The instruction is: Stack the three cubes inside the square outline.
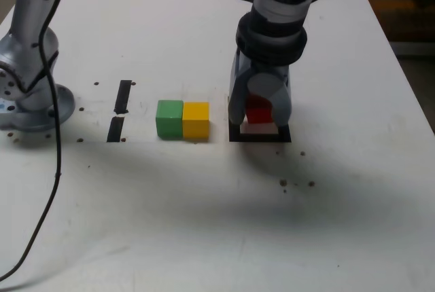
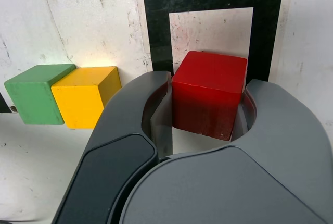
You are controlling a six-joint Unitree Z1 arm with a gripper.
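Cubes: three, one red (image 2: pixel 208 91), one yellow (image 2: pixel 83 96), one green (image 2: pixel 39 94)
Gripper (image 2: pixel 200 104): one, closed on the red cube
Square outline (image 2: pixel 158 34): one, black; the red cube is at it
Yellow and green cubes: side by side, touching, in the exterior view left of the outline
Tape strips: two, black (image 1: pixel 123 96) (image 1: pixel 115 129)
Writing: none readable

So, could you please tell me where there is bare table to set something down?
In the exterior view, the table looks bare below the green cube and yellow cube. Crowded: those cubes, side by side, and the outline, with the gripper and red cube.
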